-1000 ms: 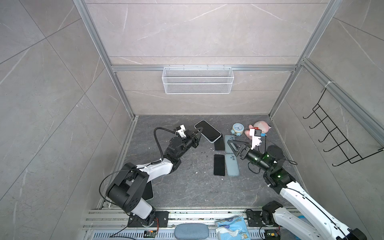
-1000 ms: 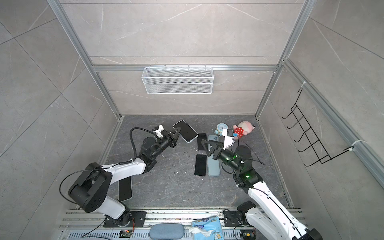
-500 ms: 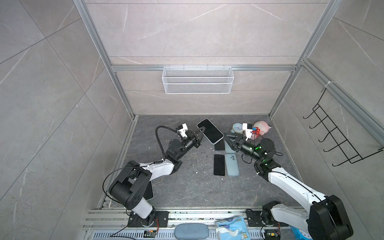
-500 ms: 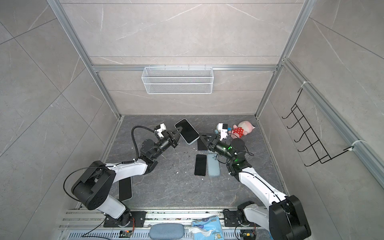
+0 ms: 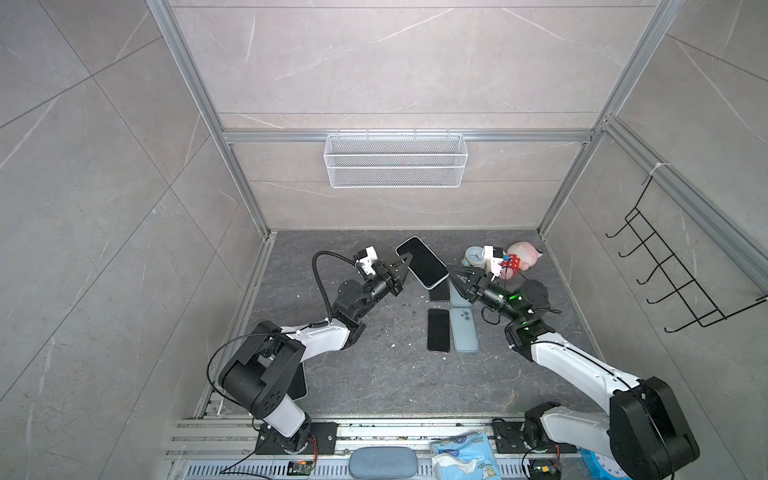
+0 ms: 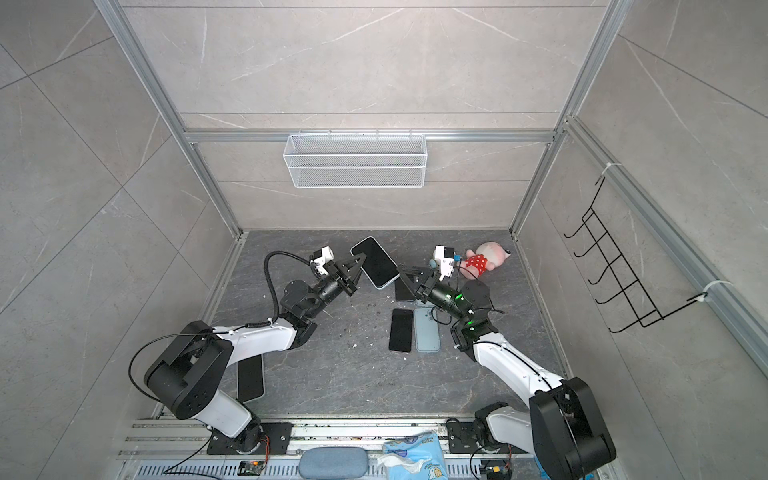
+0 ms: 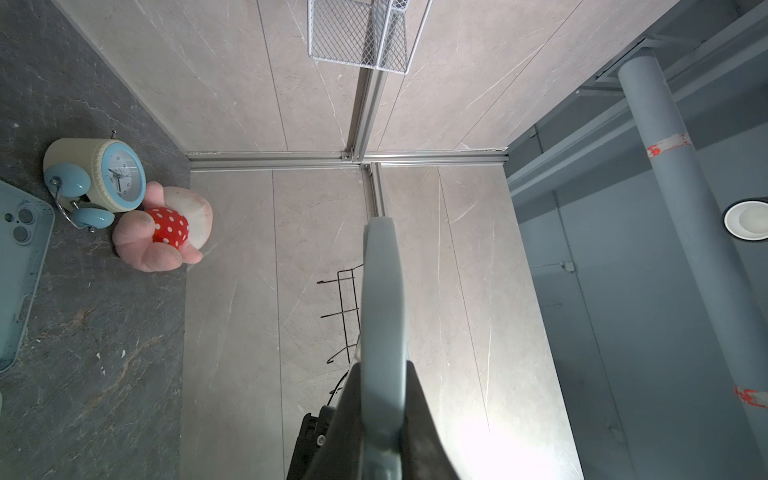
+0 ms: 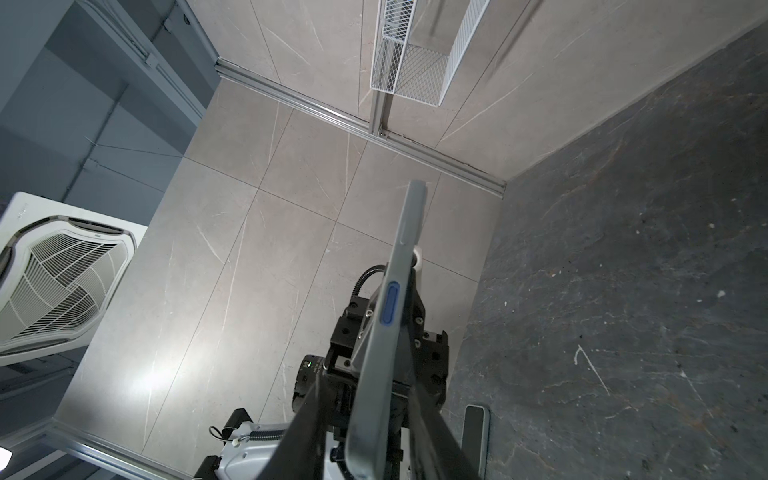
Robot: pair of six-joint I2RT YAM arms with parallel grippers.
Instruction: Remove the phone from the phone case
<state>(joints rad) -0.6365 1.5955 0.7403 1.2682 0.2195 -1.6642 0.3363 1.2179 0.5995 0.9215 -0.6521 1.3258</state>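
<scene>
Two pincers flank the phone (image 5: 422, 261): left pincer (image 5: 408, 259) clamps its case (image 7: 382, 311); right pincer (image 5: 451, 275), opposite, straddles it, grip unclear. Phone not yet out.

We see the phone (image 5: 422, 262), its dark screen turned upward, seated in a pale blue-grey case (image 7: 382, 311) whose thin rim frames the glass, raised clear of the tabletop (image 5: 374, 374) near the middle of its back edge and tilted, long axis running diagonally.
</scene>
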